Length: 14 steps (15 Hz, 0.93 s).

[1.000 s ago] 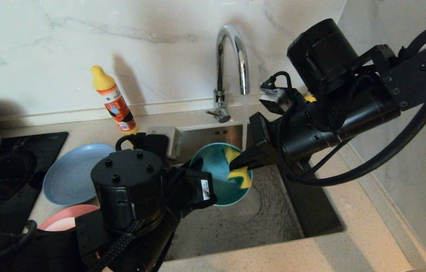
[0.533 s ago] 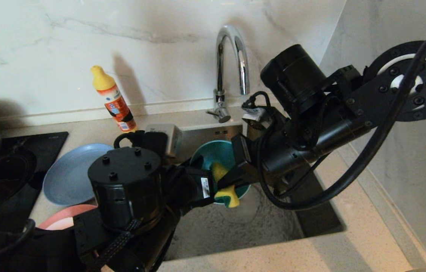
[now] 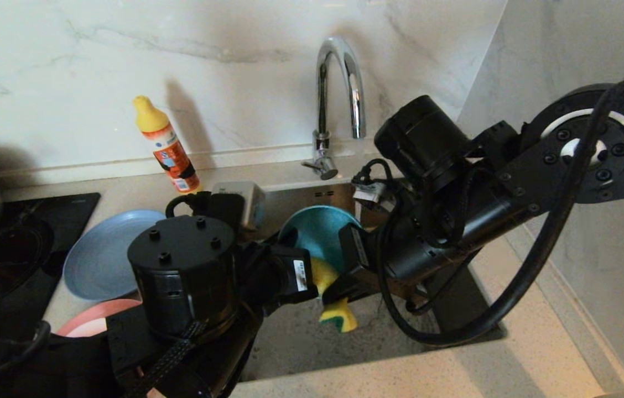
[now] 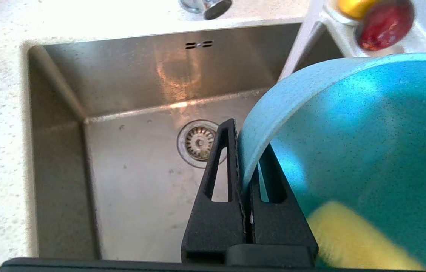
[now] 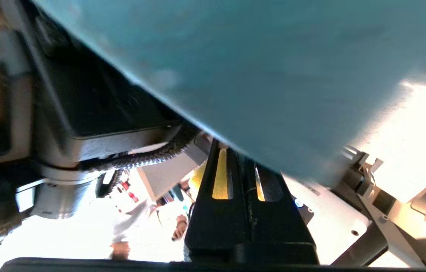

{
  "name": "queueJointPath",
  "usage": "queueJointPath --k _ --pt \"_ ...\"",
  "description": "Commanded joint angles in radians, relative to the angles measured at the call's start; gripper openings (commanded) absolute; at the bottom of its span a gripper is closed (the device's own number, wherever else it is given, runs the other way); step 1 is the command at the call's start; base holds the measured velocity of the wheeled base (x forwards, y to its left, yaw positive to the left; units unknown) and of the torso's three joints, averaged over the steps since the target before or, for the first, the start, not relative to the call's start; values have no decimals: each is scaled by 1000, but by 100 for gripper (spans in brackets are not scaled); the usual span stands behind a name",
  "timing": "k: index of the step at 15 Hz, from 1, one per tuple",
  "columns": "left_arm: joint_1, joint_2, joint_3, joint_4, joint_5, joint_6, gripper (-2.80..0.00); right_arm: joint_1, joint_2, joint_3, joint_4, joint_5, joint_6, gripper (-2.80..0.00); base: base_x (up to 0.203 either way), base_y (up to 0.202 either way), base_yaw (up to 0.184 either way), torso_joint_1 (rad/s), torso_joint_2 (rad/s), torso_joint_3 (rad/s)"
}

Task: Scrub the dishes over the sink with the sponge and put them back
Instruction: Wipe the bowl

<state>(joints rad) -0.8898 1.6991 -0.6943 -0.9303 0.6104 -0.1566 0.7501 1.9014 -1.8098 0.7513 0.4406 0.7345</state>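
My left gripper is shut on the rim of the teal bowl, one finger inside and one outside. It holds the bowl tilted above the steel sink. My right gripper is shut on the yellow sponge, which hangs at the bowl's lower near edge, green layer down. The left wrist view shows the sponge as a yellow blur against the bowl's inside. In the right wrist view the bowl's outside fills the frame above the shut gripper.
The blue-grey plate and the salmon-pink plate lie on the counter left of the sink, beside a black hob. An orange detergent bottle and the faucet stand behind. The drain strainer lies below the bowl. A saucer with fruit sits at the back right.
My right gripper has dragged the sponge down across the bowl's inside, from its far right part to its near lower edge. The left gripper and bowl have stayed put.
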Motion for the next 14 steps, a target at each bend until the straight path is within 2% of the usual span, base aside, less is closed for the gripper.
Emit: queueJointPath --k 1,6,14 --pt "0 14 -7 -5 3 -2 -280 -17 -46 3 5 3 3 -280 0 0 0 0 0 0" --pt "0 22 1 -19 6 -4 -280 -64 -82 -5 2 3 4 -280 0 0 0 0 0 0" --pt "2 31 3 -21 5 -4 -280 -53 -77 -66 -24 6 -4 -280 0 0 0 0 0 0"
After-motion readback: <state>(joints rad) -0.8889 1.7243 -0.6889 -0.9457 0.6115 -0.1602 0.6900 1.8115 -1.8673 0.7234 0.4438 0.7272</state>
